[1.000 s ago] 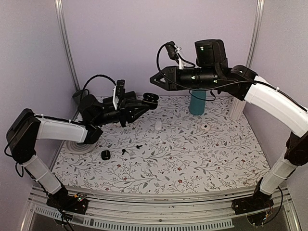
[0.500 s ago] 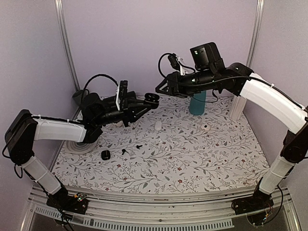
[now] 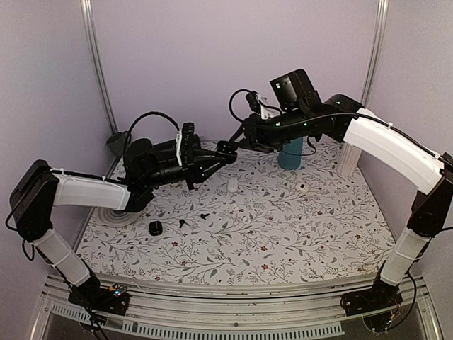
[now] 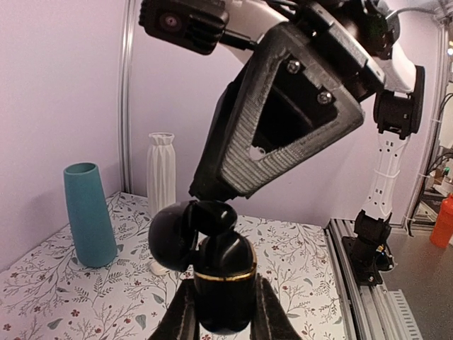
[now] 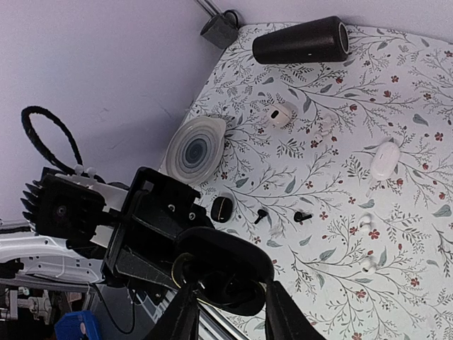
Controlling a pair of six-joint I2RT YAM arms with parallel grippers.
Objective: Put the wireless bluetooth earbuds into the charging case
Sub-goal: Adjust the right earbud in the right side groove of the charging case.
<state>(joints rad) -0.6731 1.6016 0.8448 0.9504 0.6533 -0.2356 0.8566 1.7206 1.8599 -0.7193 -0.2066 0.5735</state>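
Note:
My left gripper [image 4: 223,292] is shut on a black charging case [image 4: 225,287] with a gold rim, held upright in the air with its lid [image 4: 170,235] open. In the top view the case [image 3: 225,148] is at centre back. My right gripper [image 3: 237,138] meets it from above; its empty tip [image 4: 207,195] is at the case's mouth. In the right wrist view the right gripper [image 5: 230,294] straddles the open case [image 5: 226,276]. Two black earbuds [image 3: 204,214] [image 3: 182,223] and two white earbuds [image 5: 364,223] lie on the table.
A second black case [image 3: 155,227], shut, lies at front left. A white case [image 3: 232,185] and an open white case [image 3: 303,188] lie mid-table. A teal vase [image 3: 290,152], a white vase [image 3: 348,159] and a round coaster [image 3: 113,214] stand around the edges.
My right arm has swung down and left until its tip reached the case. My left arm has carried the case a little to the right, towards it.

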